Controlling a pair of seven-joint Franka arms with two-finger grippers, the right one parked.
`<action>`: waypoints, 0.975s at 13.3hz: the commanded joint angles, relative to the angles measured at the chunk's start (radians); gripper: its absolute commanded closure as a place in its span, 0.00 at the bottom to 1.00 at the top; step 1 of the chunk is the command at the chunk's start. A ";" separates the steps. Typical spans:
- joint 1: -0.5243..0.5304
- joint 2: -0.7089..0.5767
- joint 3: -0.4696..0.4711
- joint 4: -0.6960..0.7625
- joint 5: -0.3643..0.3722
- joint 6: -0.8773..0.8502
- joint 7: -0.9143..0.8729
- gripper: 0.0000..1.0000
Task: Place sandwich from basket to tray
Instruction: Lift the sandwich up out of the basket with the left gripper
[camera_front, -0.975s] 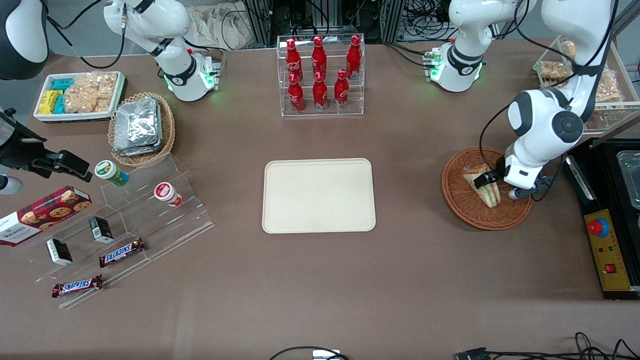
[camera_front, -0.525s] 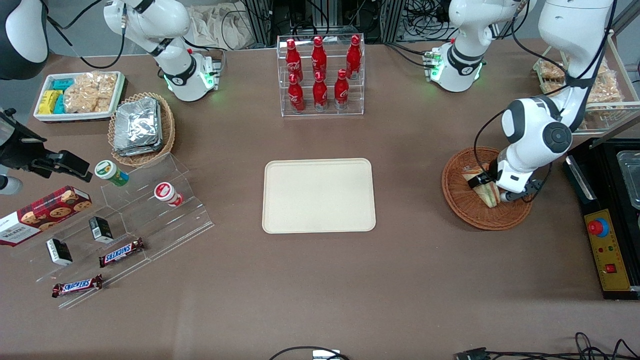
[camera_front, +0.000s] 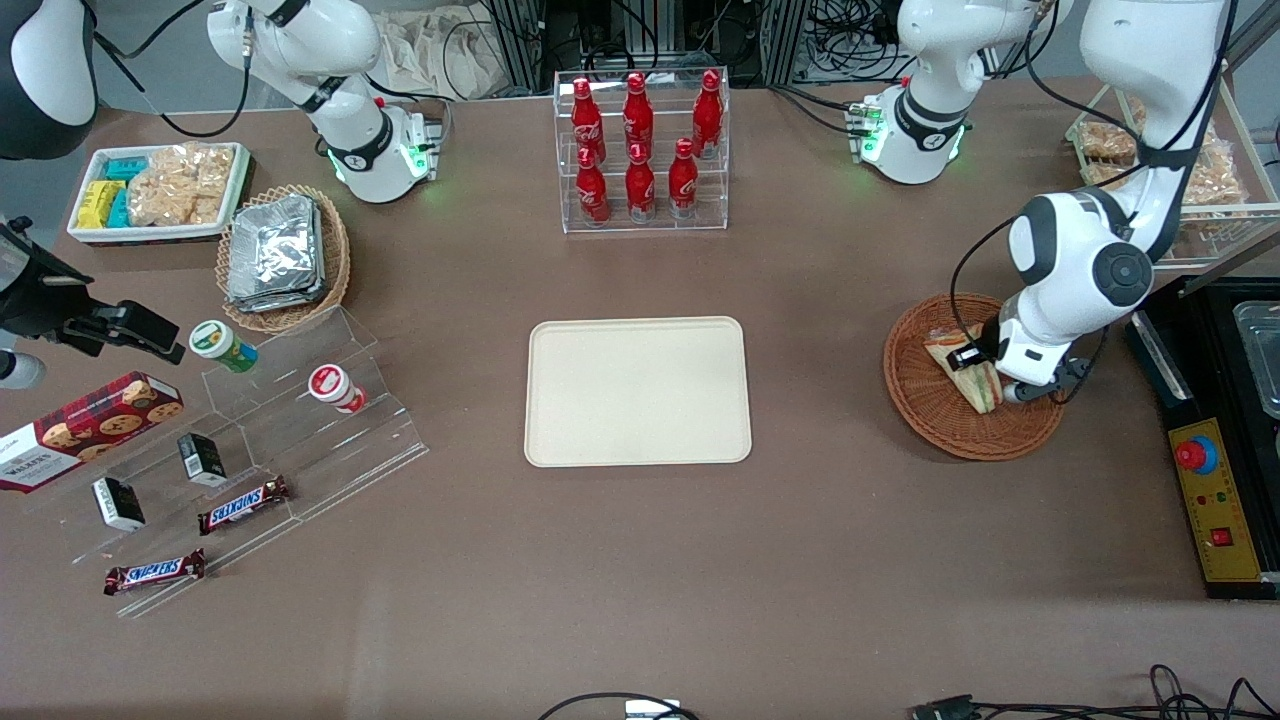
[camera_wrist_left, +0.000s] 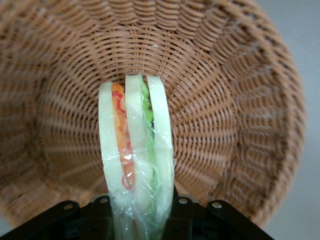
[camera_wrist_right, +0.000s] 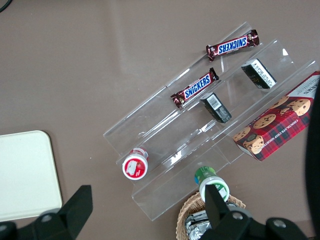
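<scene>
The sandwich (camera_front: 982, 384), a clear-wrapped white-bread wedge with orange and green filling (camera_wrist_left: 136, 145), stands on edge inside the reddish-brown wicker basket (camera_front: 930, 410) toward the working arm's end of the table. My gripper (camera_front: 968, 358) reaches down into the basket and is shut on the sandwich. In the left wrist view the black fingers (camera_wrist_left: 181, 215) press against both bread faces, with the basket wall (camera_wrist_left: 225, 100) all around my gripper (camera_wrist_left: 142, 220). The cream tray (camera_front: 638, 392) lies bare at the table's middle, apart from the basket, and its corner (camera_wrist_right: 25, 175) also shows in the right wrist view.
A clear rack of red bottles (camera_front: 640, 150) stands farther from the camera than the tray. A black box with a red button (camera_front: 1215, 500) lies beside the basket at the table's end. Acrylic steps with snacks (camera_front: 240, 450) and a tan basket of foil packs (camera_front: 280, 255) sit toward the parked arm's end.
The arm's wrist has shifted slightly over the basket. The gripper has stayed at the sandwich, which has turned only a little inside the basket.
</scene>
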 joint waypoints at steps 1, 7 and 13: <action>0.000 -0.138 -0.007 0.099 0.008 -0.256 -0.005 0.87; 0.000 -0.129 -0.053 0.654 0.017 -0.848 0.054 0.86; 0.000 -0.086 -0.195 0.809 0.015 -0.936 0.133 0.82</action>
